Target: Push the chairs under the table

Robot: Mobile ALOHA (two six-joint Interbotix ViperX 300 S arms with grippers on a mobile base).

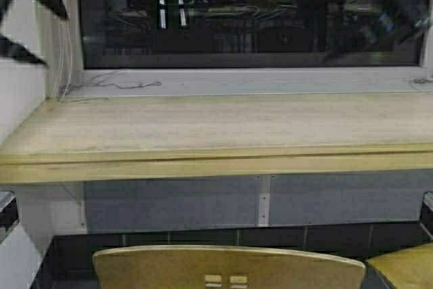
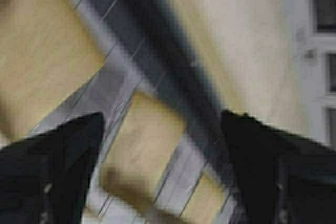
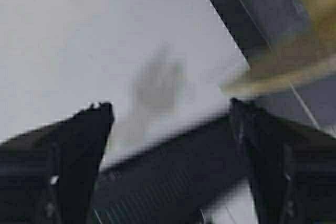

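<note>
Chair (image 1: 229,267) back faces table (image 1: 216,160), whose length runs left-right | left claw (image 2: 163,129), right claw (image 3: 170,119) agape, empty

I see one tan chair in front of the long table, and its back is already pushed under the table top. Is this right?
Not quite. The high view shows the chair in front of the table, but its back stands short of the table's front edge, not under the top. A second chair also shows at the right.

You see each gripper's 2 matte black, wedge-shaped fingers (image 2: 58,171) (image 3: 63,156), with small pale screws near their bases.
</note>
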